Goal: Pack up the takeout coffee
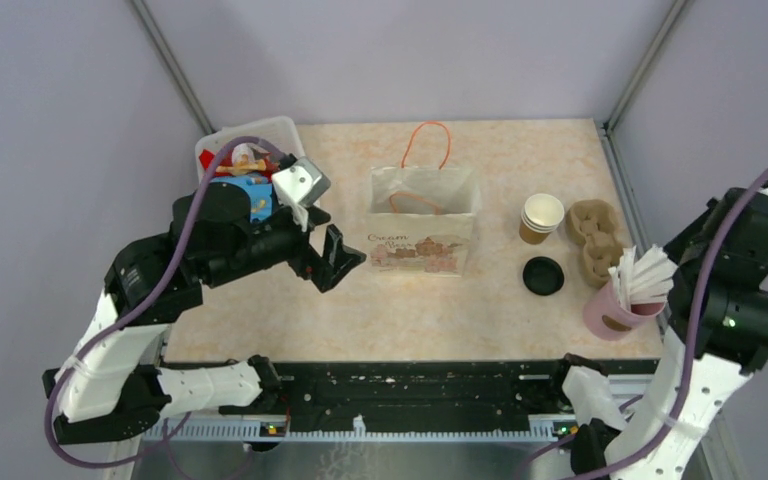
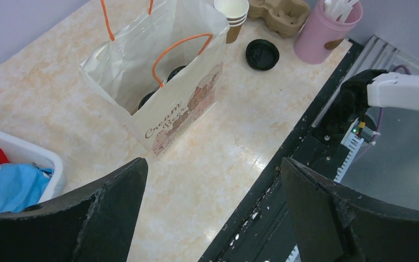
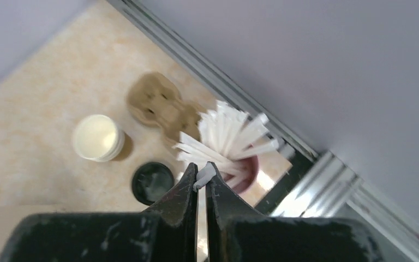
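Note:
A white paper bag (image 1: 422,232) with orange handles stands open mid-table. In the left wrist view two round black lids (image 2: 175,71) show inside the bag (image 2: 180,103); the cups under them are hidden. To the bag's right stands a stack of brown paper cups (image 1: 541,217) with a loose black lid (image 1: 543,275) in front of it. My left gripper (image 1: 338,258) hangs open just left of the bag, nothing between its fingers (image 2: 114,202). My right gripper (image 3: 202,176) is shut, pinching the end of a white stick (image 3: 205,173) above the pink cup (image 3: 245,173).
A brown pulp cup tray (image 1: 596,238) lies at the right edge behind the pink cup of white sticks (image 1: 625,300). A white bin (image 1: 250,150) with coloured items sits at the back left behind my left arm. The black rail (image 1: 410,385) runs along the near edge.

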`<state>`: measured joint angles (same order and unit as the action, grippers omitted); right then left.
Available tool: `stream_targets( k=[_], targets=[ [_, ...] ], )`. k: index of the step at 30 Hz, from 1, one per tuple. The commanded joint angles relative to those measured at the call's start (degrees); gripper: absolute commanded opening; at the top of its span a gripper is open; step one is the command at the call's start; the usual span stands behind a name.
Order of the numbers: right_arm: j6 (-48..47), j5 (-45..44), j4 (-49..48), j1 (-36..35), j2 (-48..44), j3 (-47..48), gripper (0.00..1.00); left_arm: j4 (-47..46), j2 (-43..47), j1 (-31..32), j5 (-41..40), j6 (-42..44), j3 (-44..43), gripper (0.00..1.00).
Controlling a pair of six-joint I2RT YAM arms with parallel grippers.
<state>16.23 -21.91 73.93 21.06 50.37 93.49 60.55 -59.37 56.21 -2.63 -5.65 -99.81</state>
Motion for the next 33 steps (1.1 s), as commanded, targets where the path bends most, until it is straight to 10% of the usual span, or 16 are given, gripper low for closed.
stream_targets(
  k=[1, 7, 13, 33],
  targets=[
    [-4.2, 17.8, -0.1, 0.4, 0.2, 11.5, 0.0, -0.7, 1.4, 0.2, 1.3, -3.0, -3.0, 0.98],
    [3.7, 60.9, -17.6, 0.4, 3.2, 11.8, 0.0, -2.6, 2.1, 0.2, 2.0, -7.8, -1.7, 0.98],
    [25.7, 78.1, -49.7, 0.1, 3.7, -0.5, 0.0, -4.2, 2.3, 0.2, -0.1, -11.4, 0.0, 0.98],
    [-2.4, 37.9, -31.5, -43.8, 23.2, 9.3, 0.0, -4.2, 3.1, 0.2, -7.6, -19.1, 1.3, 0.98]
  ],
)
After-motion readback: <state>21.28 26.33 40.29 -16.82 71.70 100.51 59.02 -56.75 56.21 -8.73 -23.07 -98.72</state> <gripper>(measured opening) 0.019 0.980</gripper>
